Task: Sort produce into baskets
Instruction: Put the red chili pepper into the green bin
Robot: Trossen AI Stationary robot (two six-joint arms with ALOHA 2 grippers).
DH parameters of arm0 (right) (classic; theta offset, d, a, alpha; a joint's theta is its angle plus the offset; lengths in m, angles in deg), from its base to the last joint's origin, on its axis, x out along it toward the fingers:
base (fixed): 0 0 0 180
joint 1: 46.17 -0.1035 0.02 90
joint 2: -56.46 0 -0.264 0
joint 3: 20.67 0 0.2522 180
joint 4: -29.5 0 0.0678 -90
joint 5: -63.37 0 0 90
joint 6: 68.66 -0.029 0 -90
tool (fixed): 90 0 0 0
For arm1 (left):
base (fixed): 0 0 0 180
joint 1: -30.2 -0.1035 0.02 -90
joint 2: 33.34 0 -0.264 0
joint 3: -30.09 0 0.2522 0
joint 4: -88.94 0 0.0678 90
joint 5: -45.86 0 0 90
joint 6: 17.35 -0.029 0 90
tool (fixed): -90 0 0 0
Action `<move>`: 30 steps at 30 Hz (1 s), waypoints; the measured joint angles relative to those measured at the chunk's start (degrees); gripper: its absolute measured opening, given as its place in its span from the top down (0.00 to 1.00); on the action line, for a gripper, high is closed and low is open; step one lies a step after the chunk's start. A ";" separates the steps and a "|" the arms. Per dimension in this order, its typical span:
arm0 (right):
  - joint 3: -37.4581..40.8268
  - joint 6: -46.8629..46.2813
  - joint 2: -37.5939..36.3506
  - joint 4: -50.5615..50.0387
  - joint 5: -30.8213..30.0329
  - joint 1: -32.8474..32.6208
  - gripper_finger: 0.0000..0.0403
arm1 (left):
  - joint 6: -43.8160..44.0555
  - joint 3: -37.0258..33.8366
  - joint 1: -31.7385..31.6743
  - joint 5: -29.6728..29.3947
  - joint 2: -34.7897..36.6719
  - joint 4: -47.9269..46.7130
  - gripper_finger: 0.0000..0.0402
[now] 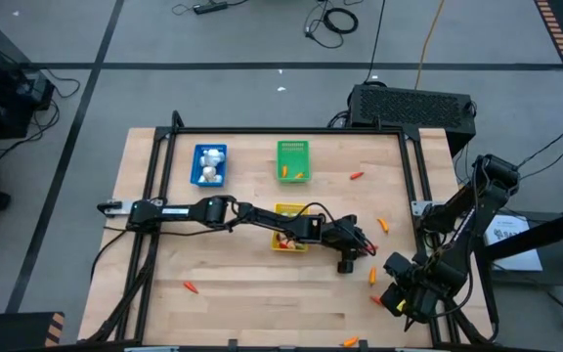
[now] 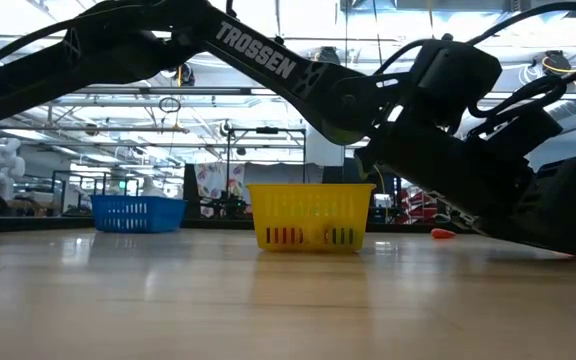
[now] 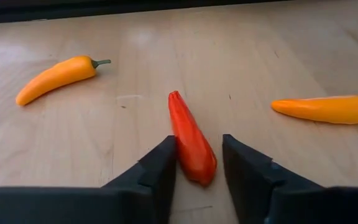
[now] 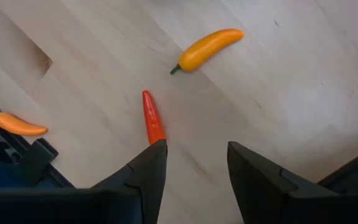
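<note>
Left gripper (image 3: 196,163) narrowed around red pepper (image 3: 191,140) on table (image 3: 241,56), fingers (image 3: 157,168) nearly touching; right gripper (image 4: 191,165) spread, empty.

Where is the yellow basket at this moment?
In the high view, the yellow basket sits mid-table, below the green basket, partly under the left arm.
</note>
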 joint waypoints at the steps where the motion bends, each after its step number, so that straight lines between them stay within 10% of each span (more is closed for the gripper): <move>1: 0.00 0.00 0.00 0.02 0.00 0.00 0.60 | 0.01 -0.01 0.00 -0.04 0.00 0.00 0.70; 13: 0.00 -1.95 0.00 0.63 0.02 0.00 0.60 | -0.47 -0.22 -0.34 -0.43 1.11 -1.74 0.89; 30: 0.04 -1.65 -0.02 1.85 -4.55 0.02 0.60 | -13.35 -0.33 -12.24 -8.92 22.80 -43.55 0.90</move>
